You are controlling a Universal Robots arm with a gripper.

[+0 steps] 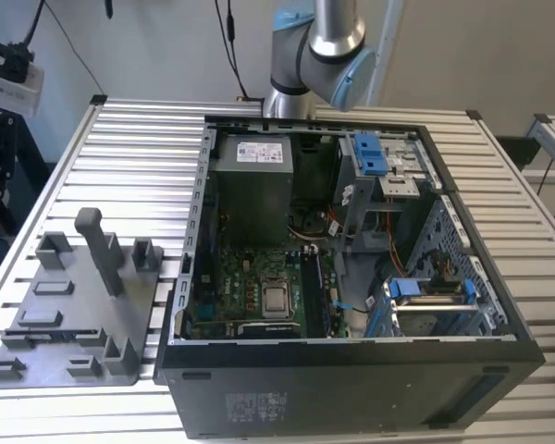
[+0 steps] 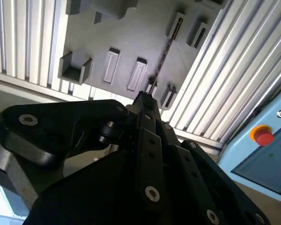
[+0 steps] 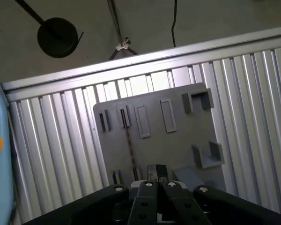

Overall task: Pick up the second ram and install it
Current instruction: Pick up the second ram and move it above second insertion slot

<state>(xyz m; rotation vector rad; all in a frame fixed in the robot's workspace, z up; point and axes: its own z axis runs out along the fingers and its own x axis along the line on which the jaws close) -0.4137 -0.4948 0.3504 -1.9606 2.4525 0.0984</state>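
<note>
The second ram stands on its thin edge in the slots of the grey tray, a dark strip running across the tray's floor in both wrist views. The tray lies on the slatted table, to the exterior view's left of the open computer case. The gripper hangs above the tray, well above the ram (its tips are drawn together with nothing between them). The arm rises at the far side of the case.
</note>
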